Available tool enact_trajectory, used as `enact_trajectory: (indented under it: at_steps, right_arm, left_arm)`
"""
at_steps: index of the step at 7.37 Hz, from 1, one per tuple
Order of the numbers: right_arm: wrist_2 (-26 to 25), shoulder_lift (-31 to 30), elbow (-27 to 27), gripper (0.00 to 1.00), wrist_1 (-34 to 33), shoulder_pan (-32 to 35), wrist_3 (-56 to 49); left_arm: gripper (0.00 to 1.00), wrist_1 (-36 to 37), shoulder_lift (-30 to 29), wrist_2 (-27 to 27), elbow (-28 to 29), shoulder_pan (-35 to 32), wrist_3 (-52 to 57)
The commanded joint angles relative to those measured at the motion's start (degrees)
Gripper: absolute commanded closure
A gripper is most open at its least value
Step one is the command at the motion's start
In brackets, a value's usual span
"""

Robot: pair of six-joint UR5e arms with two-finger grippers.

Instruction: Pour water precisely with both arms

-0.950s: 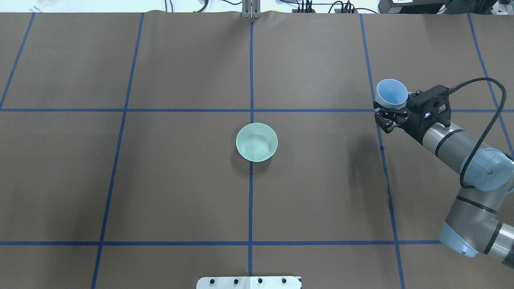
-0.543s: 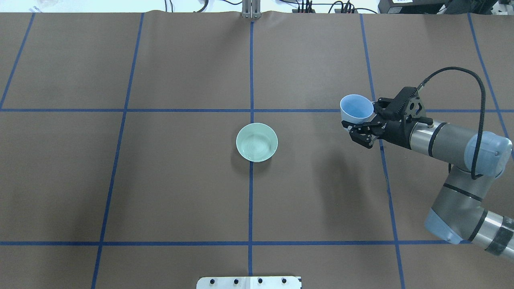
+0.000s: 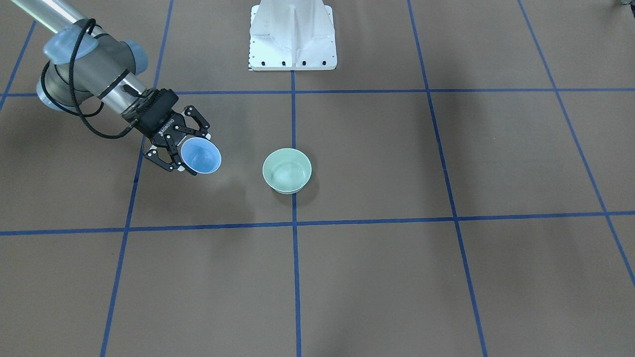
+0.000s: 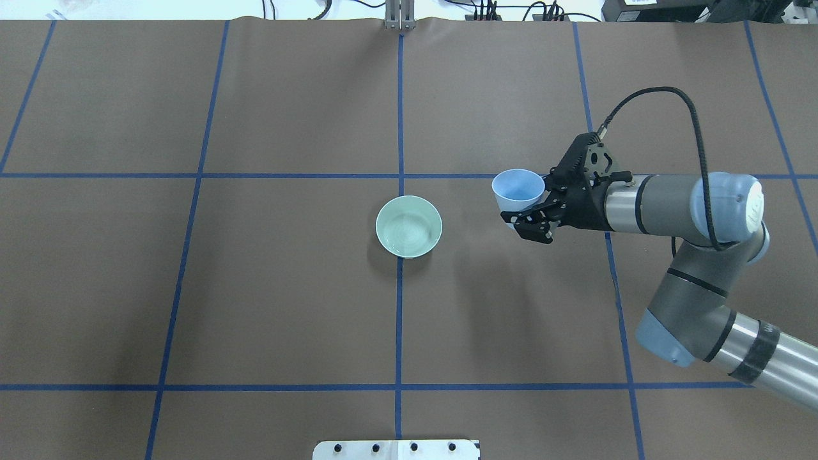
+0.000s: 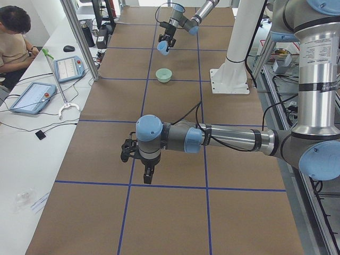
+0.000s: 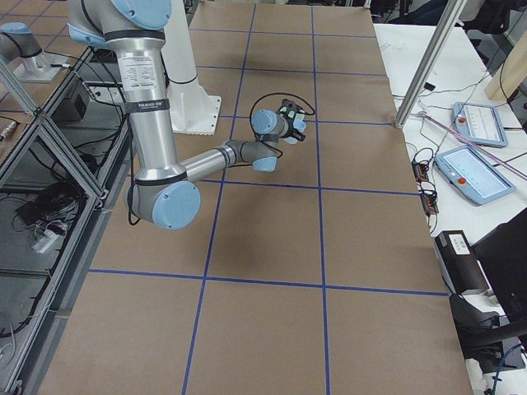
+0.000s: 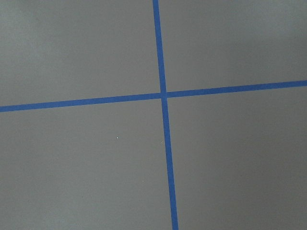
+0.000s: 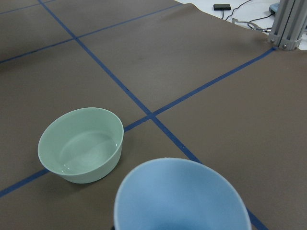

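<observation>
My right gripper (image 4: 528, 207) is shut on a pale-blue cup (image 4: 517, 188) and holds it tilted above the table, to the right of a pale-green bowl (image 4: 408, 226). The front-facing view shows the cup (image 3: 201, 156) left of the bowl (image 3: 286, 170), a gap between them. In the right wrist view the cup's rim (image 8: 182, 191) fills the bottom and the bowl (image 8: 80, 143) looks empty. I see no water in the cup. My left gripper (image 5: 139, 162) shows only in the exterior left view, low over bare table; it is open.
The brown table (image 4: 255, 306) is marked into squares by blue tape. The white pedestal (image 3: 292, 34) stands at the robot's edge, behind the bowl. An operator (image 5: 16, 37) sits at a side desk with tablets, off the table.
My right arm has swung left with the cup, from the table's right side to close beside the bowl. The bowl has not moved.
</observation>
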Motion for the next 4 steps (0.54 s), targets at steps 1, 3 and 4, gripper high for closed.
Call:
enact_trajectory:
  at_steps: [1, 3, 4]
  right_arm:
    - [-1.3, 6.4, 0.3, 1.00, -13.4, -2.1, -0.4]
    - [-6.0, 9.8, 2.7, 1.00, -25.1, -5.8, -1.9]
    - [-7.9, 12.3, 5.4, 1.00, -35.1, -7.6, -2.5]
  left_arm:
    - [0.00, 0.0, 0.2, 0.0, 0.2, 0.1, -0.1]
    - [0.00, 0.1, 0.2, 0.0, 0.5, 0.1, -0.2]
    - [0.00, 0.1, 0.2, 0.0, 0.9, 0.1, -0.2]
